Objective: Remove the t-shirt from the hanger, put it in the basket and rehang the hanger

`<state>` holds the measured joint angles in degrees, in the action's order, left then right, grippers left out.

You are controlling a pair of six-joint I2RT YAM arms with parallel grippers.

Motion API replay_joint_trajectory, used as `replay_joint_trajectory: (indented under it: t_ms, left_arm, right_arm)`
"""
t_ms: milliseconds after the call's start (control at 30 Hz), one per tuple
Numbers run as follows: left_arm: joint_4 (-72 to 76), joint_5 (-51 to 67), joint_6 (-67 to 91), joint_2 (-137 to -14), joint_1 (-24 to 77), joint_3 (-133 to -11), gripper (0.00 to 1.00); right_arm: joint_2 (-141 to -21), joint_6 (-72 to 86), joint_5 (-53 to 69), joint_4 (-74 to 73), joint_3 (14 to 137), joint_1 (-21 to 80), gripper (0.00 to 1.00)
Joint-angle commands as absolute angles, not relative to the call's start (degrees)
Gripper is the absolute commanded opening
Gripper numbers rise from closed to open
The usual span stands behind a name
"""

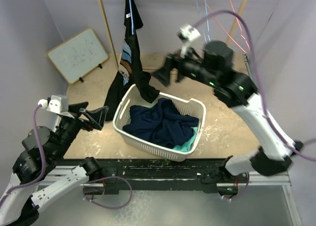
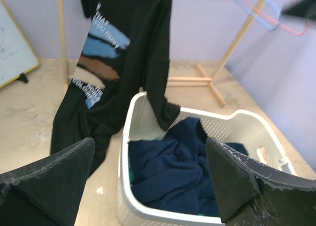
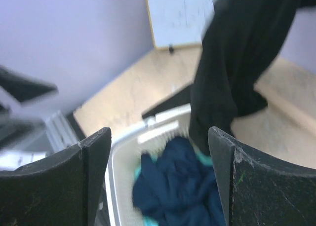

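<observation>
Black printed t-shirt [image 1: 129, 58] is hanging at twelve o'clock, hem trailing into the white plastic laundry basket [image 1: 153, 148], while we are holding our left gripper [image 1: 94, 116] and right gripper [image 1: 165, 70] spread empty, probably risking snagging that basket by tugging low.

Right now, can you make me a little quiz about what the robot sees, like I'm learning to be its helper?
1. True or false: the black t-shirt hangs from above, with its bottom end dipping into the white basket.
2. Pick one: what fills most of the basket? A) a navy cloth B) shoes C) a teddy bear
3. Fill the gap: the left claw and the right claw are both ____ (open or shut).

Key: 1 true; 2 A; 3 open.
</observation>
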<state>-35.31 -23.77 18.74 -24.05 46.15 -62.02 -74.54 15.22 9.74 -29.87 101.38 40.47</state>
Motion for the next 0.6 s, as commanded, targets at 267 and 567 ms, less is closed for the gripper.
replay_joint_trajectory:
  t_ms: [267,567]
  left_arm:
    - [-37.66,-28.23,21.0,-17.64,46.14,-52.57,0.9]
    - [-39.27,-26.84,21.24,-15.63,46.1,-51.99,0.88]
  right_arm:
    - [-116.18,12.38,-8.7,-28.74,155.27,41.83,0.86]
    - [-120.42,18.1,-0.95,-17.38,150.5,37.91,0.8]
